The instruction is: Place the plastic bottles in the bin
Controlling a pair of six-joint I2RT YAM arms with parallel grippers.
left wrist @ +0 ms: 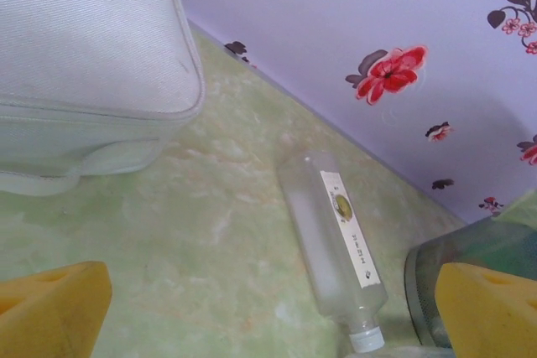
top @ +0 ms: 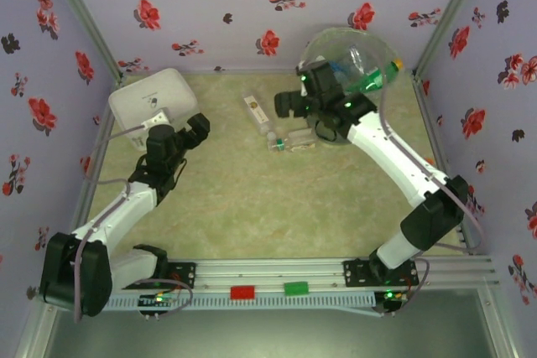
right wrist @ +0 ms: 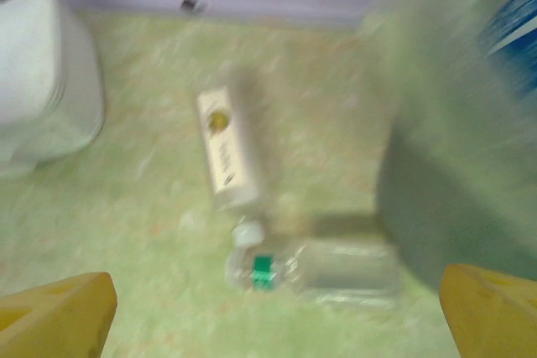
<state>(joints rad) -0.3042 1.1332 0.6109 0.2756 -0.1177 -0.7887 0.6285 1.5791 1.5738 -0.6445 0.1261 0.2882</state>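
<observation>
1. Lilac walls [top: 268,6] dotted with red flowers close in a pale green marbled table [top: 252,207]
2. The right gripper [top: 289,105] hangs just beside the left wall of the bin [top: 336,33]. Its jaws are spread wide with nothing between the yellow pads [right wrist: 59,316]
3. Just below it, on the arm's near side, lies the clear bottle [top: 292,142]. Its long axis runs left to right across the table, and its green cap points left
4. From that wrist, though smeared, the clear bottle [right wrist: 327,270] lies along the line from pad to pad, so I reckon the wrist needs a quarter turn to take it across its body
5. To the gripper's left lies the frosted bottle [top: 256,112], running far to near with its white cap at the near end, almost touching the clear bottle's cap. From the right wrist its length [right wrist: 228,150] crosses the jaw line, so it is the easier one to straddle
6. The left gripper [top: 197,130] is also wide open and empty. It sits beside the white box [top: 155,98], farther from both bottles than the right one, with the frosted bottle [left wrist: 331,245] ahead of it
7. The bin already holds bottles, with a green bottle [top: 369,81] on top, and it is touching distance from the right arm
</observation>
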